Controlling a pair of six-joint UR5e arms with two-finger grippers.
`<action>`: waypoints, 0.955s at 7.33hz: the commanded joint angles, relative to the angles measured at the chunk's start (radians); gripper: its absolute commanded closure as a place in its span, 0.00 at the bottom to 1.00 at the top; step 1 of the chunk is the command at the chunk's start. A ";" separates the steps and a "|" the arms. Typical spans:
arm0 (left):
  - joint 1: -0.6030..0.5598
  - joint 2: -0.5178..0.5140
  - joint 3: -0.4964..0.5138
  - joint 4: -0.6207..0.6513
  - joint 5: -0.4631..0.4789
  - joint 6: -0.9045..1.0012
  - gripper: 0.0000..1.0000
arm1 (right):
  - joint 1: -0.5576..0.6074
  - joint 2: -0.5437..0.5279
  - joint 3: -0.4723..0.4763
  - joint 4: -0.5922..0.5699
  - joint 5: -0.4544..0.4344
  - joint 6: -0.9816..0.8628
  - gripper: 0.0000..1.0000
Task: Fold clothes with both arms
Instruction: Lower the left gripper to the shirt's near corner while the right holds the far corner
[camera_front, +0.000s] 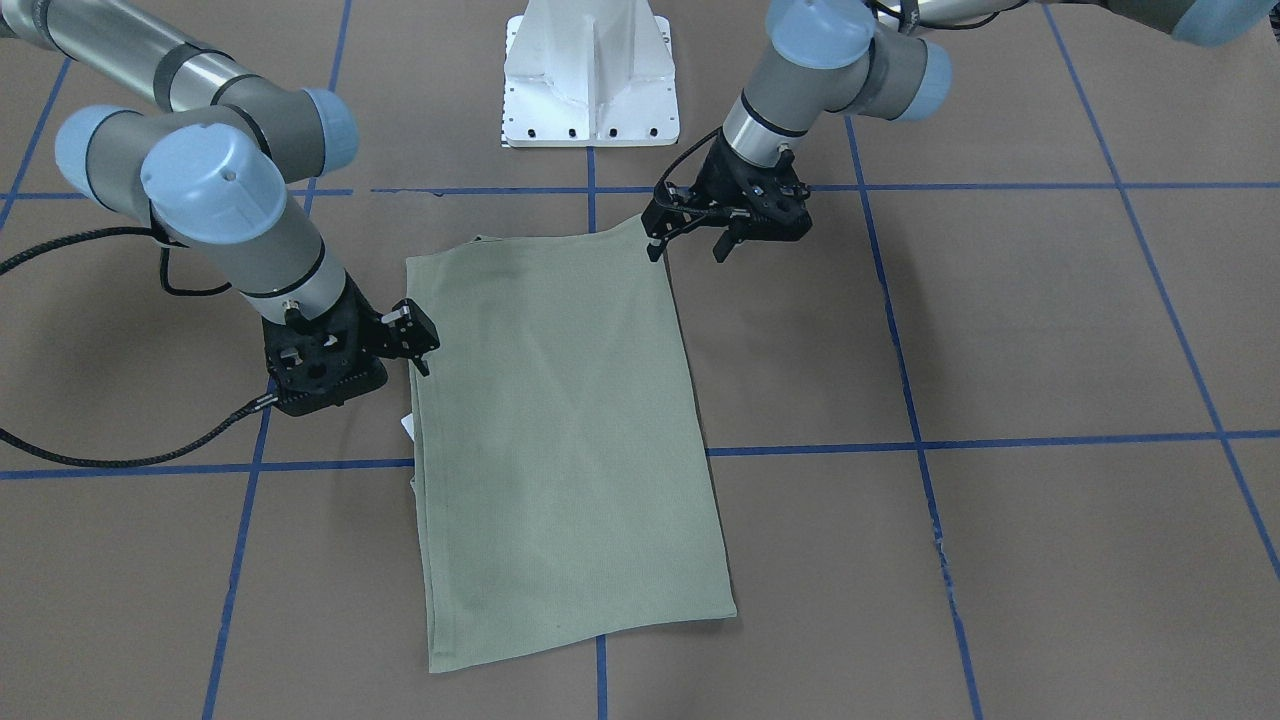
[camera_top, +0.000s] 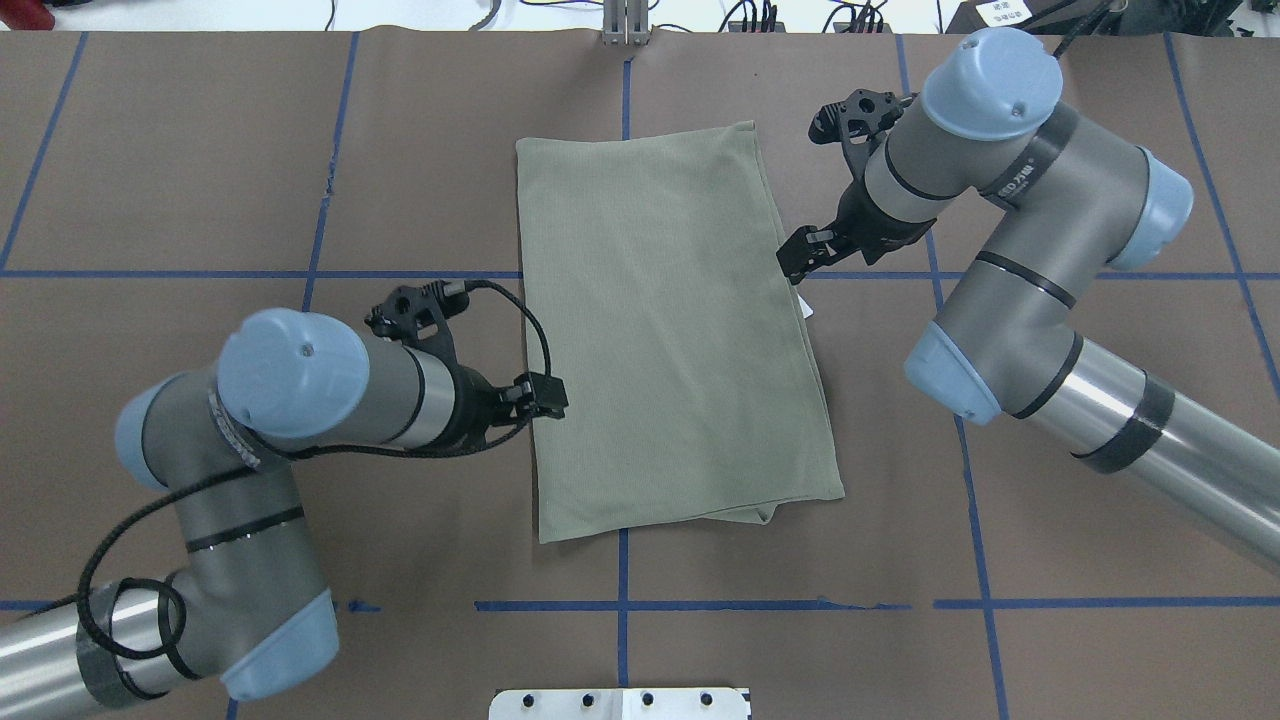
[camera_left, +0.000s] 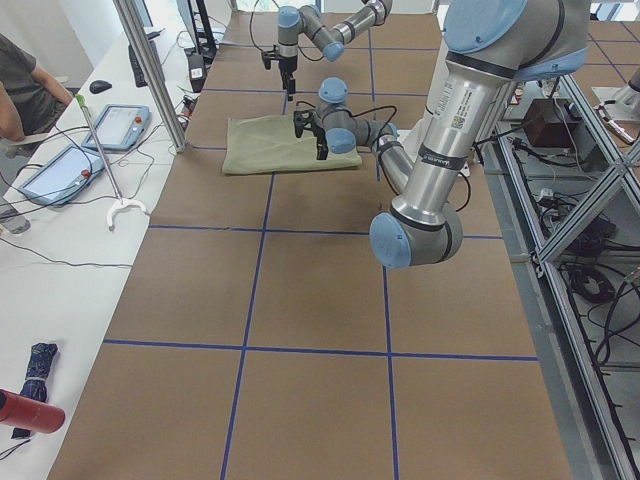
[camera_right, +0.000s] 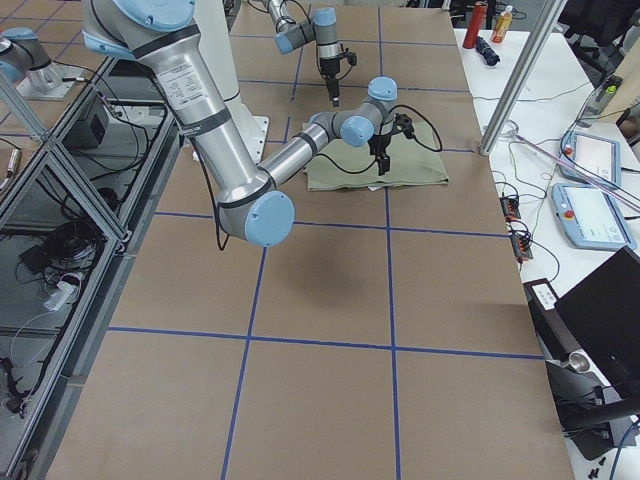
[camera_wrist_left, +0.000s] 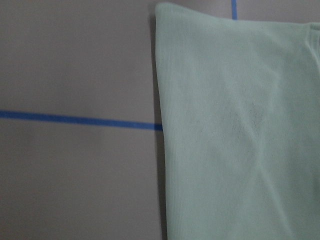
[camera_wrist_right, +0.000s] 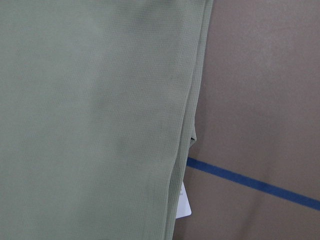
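Shirt (camera_front: 560, 430), folded to a flat rectangle, lies at centre of table (camera_front: 1000, 330); white tag (camera_front: 407, 426) pokes out at its edge. R fingers (camera_front: 424, 366) just by that edge, spread apart. Further back, L fingers (camera_front: 655, 245) spread apart at shirt's far corner. White base (camera_front: 590, 75) beyond.

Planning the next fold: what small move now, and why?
Probably lower the open left gripper and pinch the edge of the sage-green knit shirt beside it: it lies flat, a folded rectangle, and the open right gripper sits at the opposite edge.
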 joint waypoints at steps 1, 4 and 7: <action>0.139 -0.016 0.002 0.066 0.063 -0.119 0.00 | 0.000 -0.053 0.064 -0.001 0.024 0.013 0.00; 0.161 -0.053 0.042 0.096 0.116 -0.116 0.02 | -0.001 -0.058 0.054 -0.001 0.022 0.011 0.00; 0.159 -0.056 0.045 0.128 0.148 -0.114 0.06 | -0.004 -0.055 0.044 0.001 0.022 0.011 0.00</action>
